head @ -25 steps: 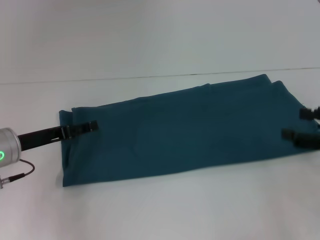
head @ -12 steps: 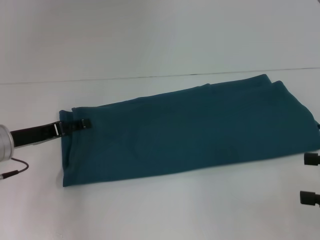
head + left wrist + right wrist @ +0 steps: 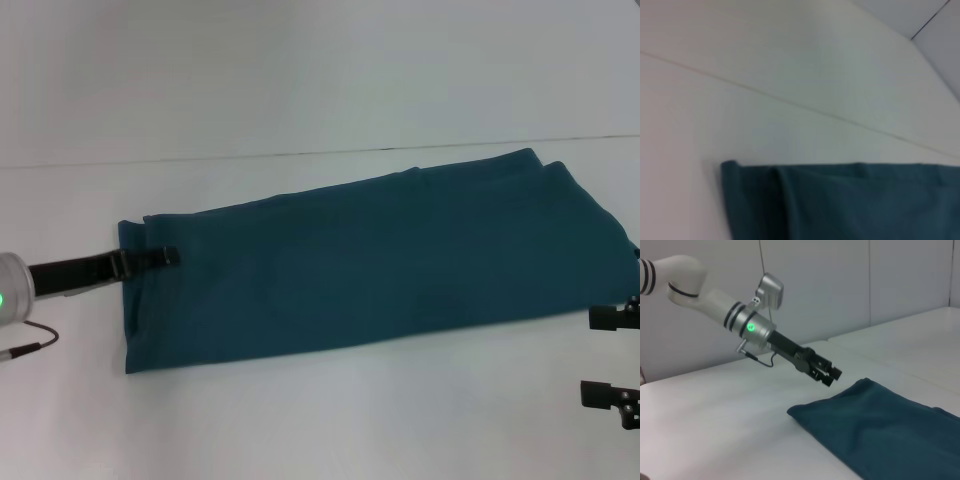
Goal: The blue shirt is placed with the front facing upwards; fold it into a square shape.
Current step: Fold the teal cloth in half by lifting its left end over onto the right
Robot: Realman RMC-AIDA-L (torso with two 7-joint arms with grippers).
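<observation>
The blue shirt (image 3: 380,260) lies on the white table as a long, folded, plain teal strip running from left to right. Its left end also shows in the left wrist view (image 3: 850,205) and the right wrist view (image 3: 880,425). My left gripper (image 3: 170,257) hovers just over that left end, and in the right wrist view the left gripper (image 3: 832,377) is open, holding nothing, slightly above the cloth. My right gripper (image 3: 598,356) is open at the right edge of the head view, over bare table just in front of the shirt's right end.
The white table (image 3: 330,420) stretches bare in front of the shirt. A thin seam line (image 3: 300,153) runs across it behind the shirt. The left arm's cable (image 3: 30,346) hangs near the left edge.
My right gripper has come off the shirt's right edge and moved toward the front, then stayed there. My left gripper has drawn back a little to the left. The shirt lies unchanged.
</observation>
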